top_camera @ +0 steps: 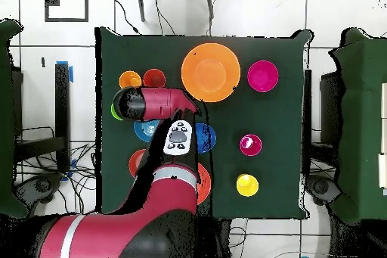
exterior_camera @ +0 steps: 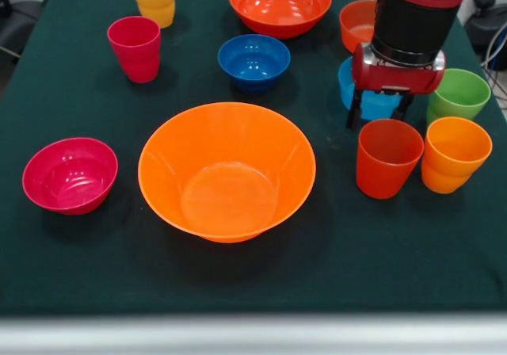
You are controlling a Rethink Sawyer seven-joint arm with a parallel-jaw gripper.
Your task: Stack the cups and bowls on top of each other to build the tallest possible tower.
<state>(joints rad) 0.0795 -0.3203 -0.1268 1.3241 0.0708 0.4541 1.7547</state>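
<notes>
I see the gripper (exterior_camera: 379, 116) hanging between the light blue bowl (exterior_camera: 372, 101) and the red-orange cup, fingers spread, gripping nothing. Just beside that bowl stand the red-orange cup (exterior_camera: 387, 158) and green cup (exterior_camera: 459, 93).

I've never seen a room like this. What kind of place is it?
Probably a robot lab: a red robot arm works over a green-covered table of plastic cups and bowls, with cables trailing across the tiled floor.
</notes>
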